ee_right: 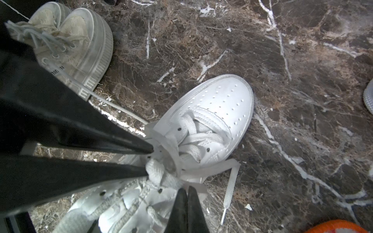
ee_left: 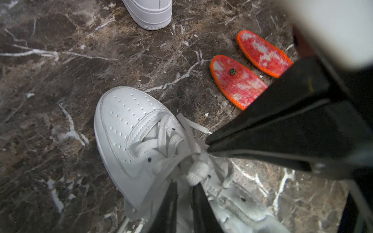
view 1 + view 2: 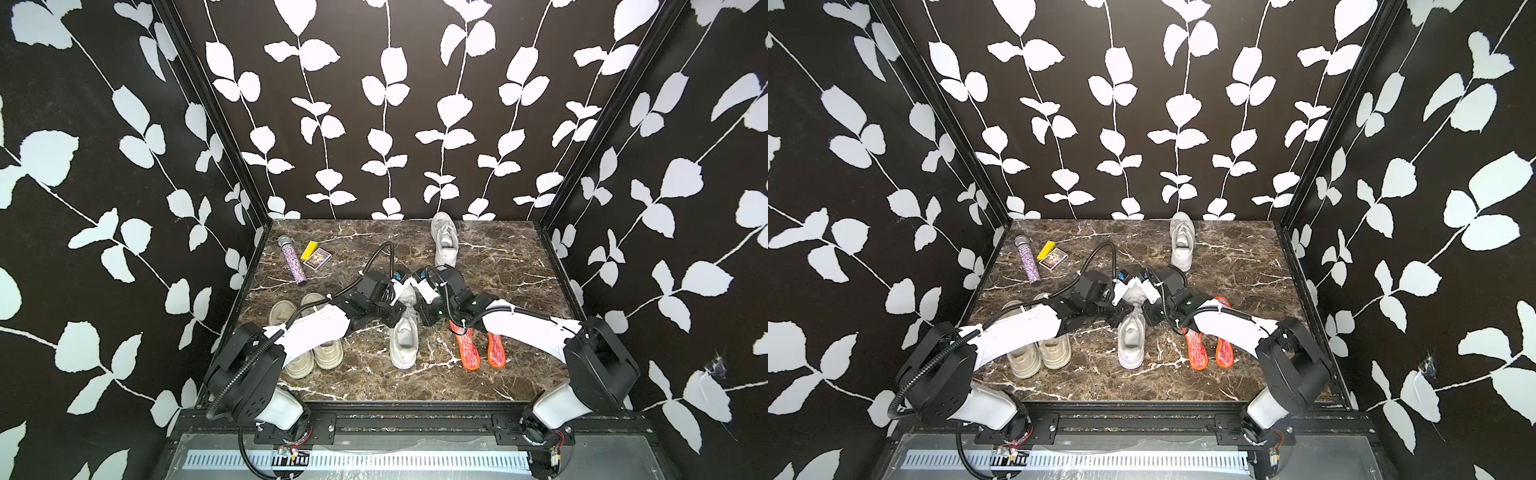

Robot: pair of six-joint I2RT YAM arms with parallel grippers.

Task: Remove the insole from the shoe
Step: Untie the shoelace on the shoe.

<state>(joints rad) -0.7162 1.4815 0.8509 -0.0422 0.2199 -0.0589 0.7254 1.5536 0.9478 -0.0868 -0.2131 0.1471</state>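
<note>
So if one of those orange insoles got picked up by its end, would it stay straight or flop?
Probably flop: both orange insoles look thin, lying quite flat on the table. Likely light too, being little more than a fabric-looking layer with stitched edging. That flatness may make an edge hard to get under.

Black leaf-patterned walls [image 3: 374, 83], brown marble tabletop [image 3: 374, 386]
</note>
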